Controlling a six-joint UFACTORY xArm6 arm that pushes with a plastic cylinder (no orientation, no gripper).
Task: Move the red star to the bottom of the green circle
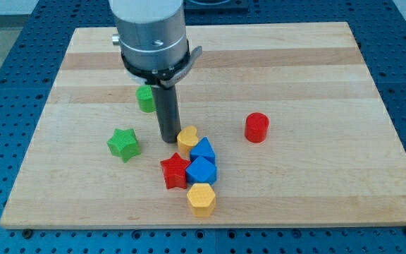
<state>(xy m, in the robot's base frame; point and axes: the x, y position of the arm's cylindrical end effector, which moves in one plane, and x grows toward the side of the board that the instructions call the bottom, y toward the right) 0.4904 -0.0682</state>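
Note:
The red star [174,171] lies near the board's bottom middle, touching the blue blocks on its right. The green circle [145,99] is a cylinder above it, partly hidden behind the arm. My tip [169,139] is at the end of the dark rod, just left of a yellow block [187,137], above the red star and below the green circle. It touches neither the star nor the circle as far as I can see.
A green star [124,144] lies left of my tip. Two blue blocks [202,150] [201,171] and a yellow hexagon [201,199] cluster right of and below the red star. A red cylinder [256,127] stands at the right. The wooden board [316,77] has blue perforated table around it.

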